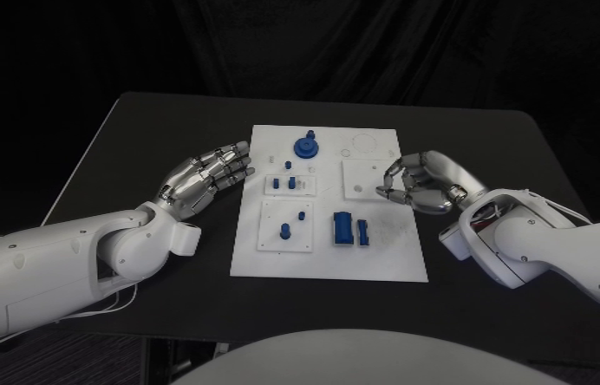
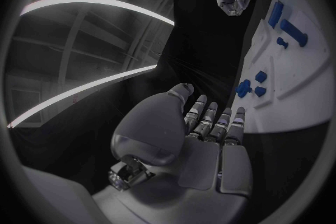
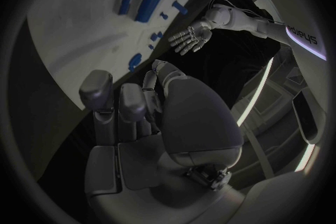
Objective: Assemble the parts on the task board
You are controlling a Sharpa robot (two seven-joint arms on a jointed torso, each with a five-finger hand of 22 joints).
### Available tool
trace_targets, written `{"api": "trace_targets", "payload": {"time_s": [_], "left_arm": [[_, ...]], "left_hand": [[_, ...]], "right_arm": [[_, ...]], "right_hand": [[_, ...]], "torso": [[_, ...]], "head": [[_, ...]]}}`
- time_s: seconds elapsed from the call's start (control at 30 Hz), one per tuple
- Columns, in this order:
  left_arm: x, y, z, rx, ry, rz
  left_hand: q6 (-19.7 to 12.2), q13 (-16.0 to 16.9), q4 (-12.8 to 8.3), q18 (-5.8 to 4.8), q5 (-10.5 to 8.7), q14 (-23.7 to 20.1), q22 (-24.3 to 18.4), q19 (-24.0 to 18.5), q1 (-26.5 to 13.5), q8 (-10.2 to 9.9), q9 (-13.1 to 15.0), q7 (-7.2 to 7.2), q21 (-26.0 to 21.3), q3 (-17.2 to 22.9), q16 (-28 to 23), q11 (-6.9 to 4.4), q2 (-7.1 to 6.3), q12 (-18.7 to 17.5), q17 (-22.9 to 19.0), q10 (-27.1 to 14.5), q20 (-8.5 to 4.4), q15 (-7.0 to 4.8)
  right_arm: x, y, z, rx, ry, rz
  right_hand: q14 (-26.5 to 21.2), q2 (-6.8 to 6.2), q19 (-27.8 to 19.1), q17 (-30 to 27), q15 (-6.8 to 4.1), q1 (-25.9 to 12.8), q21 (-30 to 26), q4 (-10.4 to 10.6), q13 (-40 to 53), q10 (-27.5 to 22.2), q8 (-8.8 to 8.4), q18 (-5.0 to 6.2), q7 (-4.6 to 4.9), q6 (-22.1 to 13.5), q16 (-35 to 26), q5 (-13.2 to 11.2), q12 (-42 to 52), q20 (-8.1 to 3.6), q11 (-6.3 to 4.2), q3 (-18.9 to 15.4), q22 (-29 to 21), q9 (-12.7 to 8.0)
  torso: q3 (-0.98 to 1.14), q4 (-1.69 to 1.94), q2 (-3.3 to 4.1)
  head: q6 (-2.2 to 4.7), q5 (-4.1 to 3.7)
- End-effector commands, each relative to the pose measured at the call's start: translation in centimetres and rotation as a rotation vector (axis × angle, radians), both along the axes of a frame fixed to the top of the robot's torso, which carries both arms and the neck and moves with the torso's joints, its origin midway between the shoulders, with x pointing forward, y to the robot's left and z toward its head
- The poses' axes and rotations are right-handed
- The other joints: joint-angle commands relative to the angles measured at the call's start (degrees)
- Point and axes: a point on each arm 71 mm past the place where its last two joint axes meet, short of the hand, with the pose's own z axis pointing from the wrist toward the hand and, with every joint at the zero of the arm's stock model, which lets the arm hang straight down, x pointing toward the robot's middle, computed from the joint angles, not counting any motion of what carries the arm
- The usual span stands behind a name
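The white task board [image 1: 388,259] lies in the middle of the black table. On it are a round blue knob [image 1: 306,147], small blue pieces [image 1: 290,181], a blue peg [image 1: 285,227] and two blue blocks [image 1: 342,227] lying flat. My left hand [image 1: 206,177] hovers just left of the board with fingers stretched out and apart, holding nothing. My right hand [image 1: 423,184] sits over the board's right side with its fingers curled in toward the palm and nothing between them. The left wrist view shows the flat left hand [image 2: 203,140] beside the board [image 2: 294,95]. The right wrist view shows the bent right fingers [image 3: 129,101].
Bare black table [image 1: 150,133] surrounds the board on all sides. A dark curtain hangs behind the table. The board has raised white square plates [image 1: 369,177] and a round recess [image 1: 365,142] near the far right corner.
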Motion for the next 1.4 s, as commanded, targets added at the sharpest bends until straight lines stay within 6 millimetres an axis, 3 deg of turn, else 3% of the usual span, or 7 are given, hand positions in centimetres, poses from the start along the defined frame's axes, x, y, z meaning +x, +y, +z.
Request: {"api": "trace_targets", "payload": {"time_s": [0.03, 0.23, 0.4, 0.6, 0.87, 0.9, 1.4], "left_arm": [[0.6, 0.0, 1.7, -0.028, -0.114, 0.063], [0.8, 0.2, 2.8, -0.023, -0.164, 0.086], [1.0, -0.3, 3.0, -0.03, -0.182, 0.083], [1.3, -1.5, 3.0, -0.045, -0.191, 0.064], [1.9, -2.5, 2.7, -0.057, -0.195, 0.042], [1.7, -2.6, 1.6, 0.023, -0.057, 0.002], [3.1, -4.5, 2.2, 0.141, -0.07, 0.134]], "left_hand": [[-0.24, -0.14, 0.84, 0.85, 0.16, -0.27, -0.2, -0.3, -0.75, -0.09, -0.15, 0.83, -0.13, 0.06, -0.58, -1.44, -0.71, -1.07, -0.13, -0.44, 0.1, -0.33], [-1.97, -0.25, 4.49, 1.86, -0.28, -1.58, -1.11, -1.26, -2.11, -0.83, -0.54, -1.03, -0.34, -1.55, -2.28, -1.96, -0.94, -2.34, -0.4, -1.15, -0.33, -1.78], [-4.82, -0.28, 6.09, 2.03, -0.21, -1.98, -1.46, -1.59, -1.05, -2.05, -0.99, -4.18, -0.3, -2.24, -2.79, -1.08, -0.93, -3.0, -0.46, -1.97, -0.17, -1.69], [-3.93, -0.19, 5.96, 2.22, 0.11, -1.93, -1.32, -1.41, 0.07, -1.86, -0.82, -3.33, -0.2, -1.96, -2.69, -0.92, -0.85, -2.42, -0.42, -1.79, -0.09, -1.86], [-3.85, -0.18, 5.69, 2.46, 0.32, -2.03, -1.14, -1.22, 0.86, -1.84, -0.79, -3.0, -0.11, -1.61, -2.85, -0.97, -0.78, -2.28, -0.46, -1.79, 0.09, -1.96], [-9.97, -2.58, 2.42, -0.14, -9.3, -5.55, -3.11, -6.31, -23.6, -5.77, -3.68, -8.88, -1.88, -5.28, -4.68, -4.33, -4.02, -7.48, -1.85, -3.52, -5.02, -5.7], [-16.07, -2.58, -0.54, -4.8, -18.49, -5.55, -7.53, -6.31, -47.35, -5.77, -3.68, -8.88, -1.88, -5.28, -9.42, -7.51, -7.46, -12.3, -1.85, -7.82, -9.7, -9.6]], "right_arm": [[0.6, -0.8, 1.9, 0.171, -0.203, -0.057], [1.8, -1.0, 1.8, 0.285, -0.19, -0.051], [2.1, -1.0, 1.4, 0.349, -0.159, -0.035], [1.9, -1.0, 0.3, 0.399, -0.127, 0.01], [1.8, -1.5, -1.3, 0.415, -0.108, 0.028], [1.9, -1.5, -1.1, 0.367, -0.112, -0.013], [4.8, 1.1, -0.8, 0.56, -0.031, -0.171]], "right_hand": [[-2.64, 0.08, -2.46, -4.91, 0.62, -1.27, -6.06, 1.94, -4.49, -4.59, -1.62, 1.72, 0.88, -0.65, -3.63, -0.61, -3.36, 0.6, 0.64, 0.96, 2.37, -2.45], [-19.86, -0.32, -16.66, -21.99, 5.35, -1.12, -30.25, 6.53, -23.66, -31.13, -4.81, 3.53, 4.8, -4.17, -19.43, -1.86, -19.86, 4.42, 5.21, 1.51, -6.76, -8.35], [-43.92, 0.25, -33.86, -29.8, 14.86, 0.78, -47.45, 8.17, -30.86, -49.96, -7.33, 0.18, 11.24, -14.03, -31.53, 0.97, -29.06, 10.51, 13.68, 0.46, -18.7, -13.66], [-62.15, 0.13, -55.35, -36.05, 21.13, 3.87, -52.33, 6.57, -39.21, -63.57, -8.56, -1.98, 10.79, -25.2, -37.98, 1.51, -35.95, 15.01, 18.55, -1.87, -35.52, -18.82], [-73.52, 0.54, -70.16, -43.29, 20.74, 6.12, -53.92, 5.1, -49.99, -67.84, -10.31, -2.44, 7.1, -33.85, -44.93, 2.16, -42.36, 15.77, 18.45, -4.34, -55.46, -26.27], [-75.16, 4.85, -72.62, -45.94, 16.03, -19.39, -55.77, 1.54, -55.33, -72.92, -18.57, -5.86, 3.75, -37.0, -51.68, -5.48, -52.45, 10.7, 13.38, -6.8, -60.83, -32.36], [-80.64, 4.85, -79.13, -50.0, 11.25, -43.63, -55.77, -2.03, -62.83, -72.92, -27.47, -5.86, -1.89, -41.35, -59.72, -12.78, -63.87, 5.61, 8.51, -13.48, -67.13, -40.21]], "torso": [[0.18, -0.23, -0.97], [0.73, -0.85, -2.68], [1.08, -1.03, -3.68], [1.6, -1.13, -5.77], [2.44, -2.29, -6.56], [1.92, -1.71, -6.05], [2.31, -2.28, -7.03]], "head": [[-0.01, 0.57], [0.02, 0.68], [-0.01, 0.38], [-0.01, 0.17], [-0.01, 1.25], [0.01, 0.97], [6.87, 0.0]]}}
